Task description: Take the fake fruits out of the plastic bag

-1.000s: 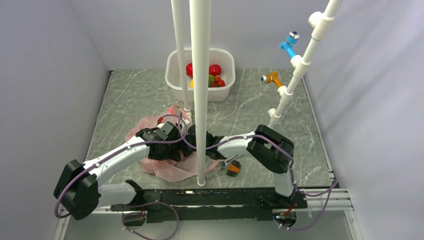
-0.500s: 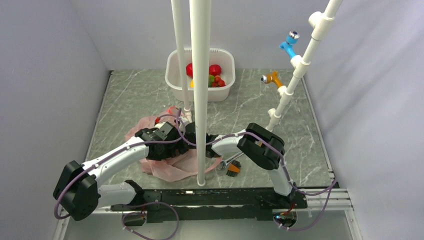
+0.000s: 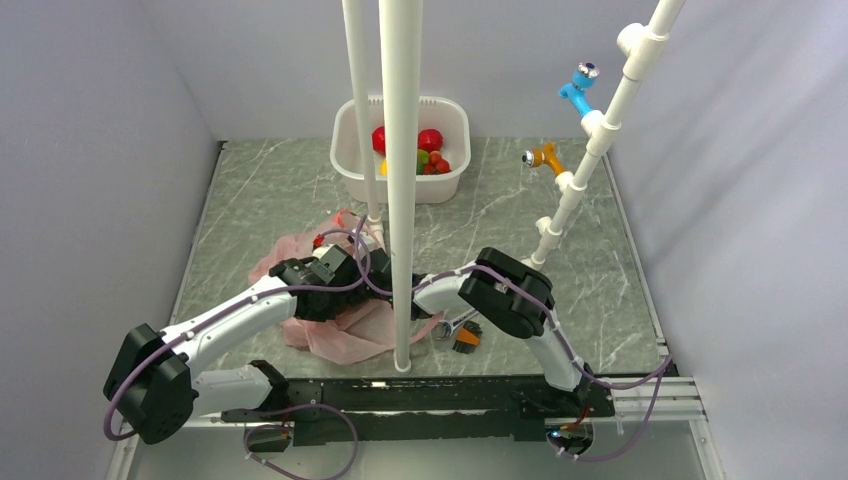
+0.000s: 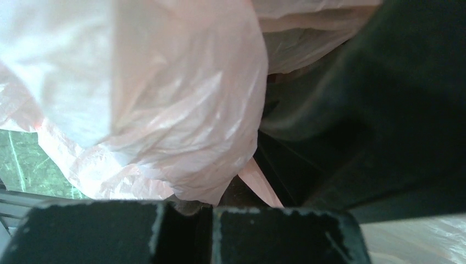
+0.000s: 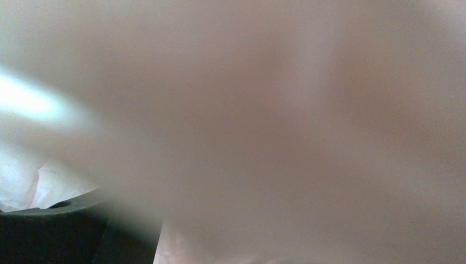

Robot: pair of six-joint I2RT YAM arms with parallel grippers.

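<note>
Marble table (image 3: 560,220), left-centre: left gripper (image 4: 211,212) clenched on plastic bag (image 4: 181,126); right gripper (image 3: 380,275) bag-covered, state unclear

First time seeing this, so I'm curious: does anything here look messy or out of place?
Yes. The pink bag lies crumpled on the table, its film pressed blurry against the right wrist camera. Orange-handled tools lie loose beside it.

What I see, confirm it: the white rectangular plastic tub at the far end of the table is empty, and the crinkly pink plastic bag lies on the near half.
One point is wrong. The top external view shows the white rectangular plastic tub holding glossy red and green fake fruits, so it is not empty. The crinkly pink plastic bag lies where you say.
</note>
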